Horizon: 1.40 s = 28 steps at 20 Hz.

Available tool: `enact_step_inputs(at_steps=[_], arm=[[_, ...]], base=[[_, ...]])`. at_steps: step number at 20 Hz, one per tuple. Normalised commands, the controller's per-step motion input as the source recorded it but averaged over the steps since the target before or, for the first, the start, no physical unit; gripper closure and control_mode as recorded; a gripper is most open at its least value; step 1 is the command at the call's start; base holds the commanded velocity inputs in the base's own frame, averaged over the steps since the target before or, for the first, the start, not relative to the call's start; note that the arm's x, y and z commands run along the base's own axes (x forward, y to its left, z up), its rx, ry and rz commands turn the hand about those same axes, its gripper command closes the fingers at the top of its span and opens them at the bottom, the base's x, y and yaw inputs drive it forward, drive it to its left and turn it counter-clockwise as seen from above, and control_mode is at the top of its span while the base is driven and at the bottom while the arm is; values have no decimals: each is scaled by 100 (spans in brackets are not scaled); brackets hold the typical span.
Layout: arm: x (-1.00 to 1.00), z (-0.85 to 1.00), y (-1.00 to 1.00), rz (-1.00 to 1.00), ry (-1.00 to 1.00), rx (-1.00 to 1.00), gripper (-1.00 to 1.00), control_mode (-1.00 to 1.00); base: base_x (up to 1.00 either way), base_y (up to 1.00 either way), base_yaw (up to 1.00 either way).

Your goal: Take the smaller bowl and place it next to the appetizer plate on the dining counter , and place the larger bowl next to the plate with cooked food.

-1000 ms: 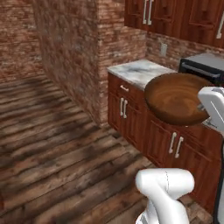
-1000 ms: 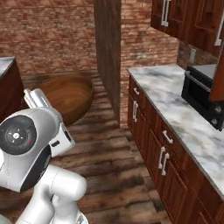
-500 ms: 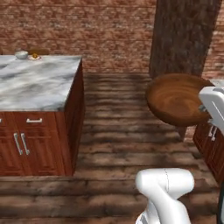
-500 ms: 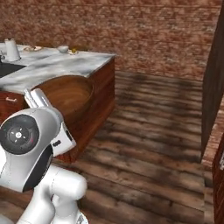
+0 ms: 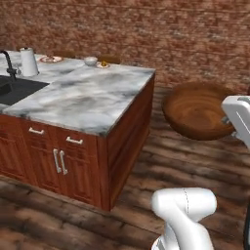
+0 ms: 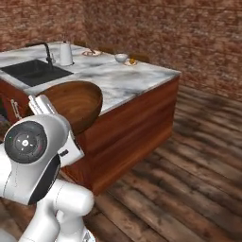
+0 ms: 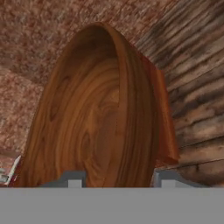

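Gripper (image 7: pixel 117 181) clamped the larger bowl (image 5: pixel 197 111), mid-right of frame. Best kept level; set down beside the plate with cooked food (image 5: pixel 51 59), upper left.

Swung round from the wall cabinets, base and cameras both. Now facing the marble island table (image 5: pixel 93 97), with sink (image 5: pixel 19 89), small bowl (image 5: pixel 91 60) and plates come into sight.

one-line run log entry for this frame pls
phase: carrying | gripper: shut on larger bowl, held off the floor beside dining counter | smaller bowl: on counter by appetizer plate | larger bowl: not yet placed
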Motion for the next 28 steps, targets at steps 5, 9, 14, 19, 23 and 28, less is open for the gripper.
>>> enact_step_inputs(at_steps=[5, 9, 14, 19, 23, 28], arm=[[0, 0, 0, 0, 0, 0, 100, 100], [0, 0, 0, 0, 0, 0, 100, 100], [0, 0, 0, 0, 0, 0, 100, 100], [0, 0, 0, 0, 0, 0, 100, 100], [0, 0, 0, 0, 0, 0, 100, 100], [0, 0, 0, 0, 0, 0, 100, 100]], base=[[53, -82, 59], [39, -74, 60], [8, -83, 60], [-10, -98, 53], [-29, -100, 46], [-29, -100, 46]])
